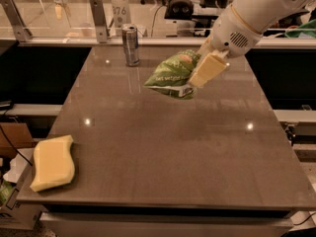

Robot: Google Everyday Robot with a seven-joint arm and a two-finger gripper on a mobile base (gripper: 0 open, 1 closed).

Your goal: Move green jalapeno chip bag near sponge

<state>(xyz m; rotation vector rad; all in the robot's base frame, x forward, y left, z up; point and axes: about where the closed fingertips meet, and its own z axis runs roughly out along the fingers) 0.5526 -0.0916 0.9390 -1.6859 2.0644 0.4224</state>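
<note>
Brown table (163, 152) with a sponge (53, 162) at its edge. Well beyond the sponge, jaws in the air clamp one end of the green jalapeno chip bag (170, 75).

Gripper (196, 83) holds bag (170, 73) aloft; sponge (53, 162) — front-left.

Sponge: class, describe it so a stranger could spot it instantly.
Start at the brown table, then go to its near-left corner. There lies the sponge, a thick pale-yellow slab with wavy sides, far from the gripper holding the green jalapeno chip bag aloft.
</note>
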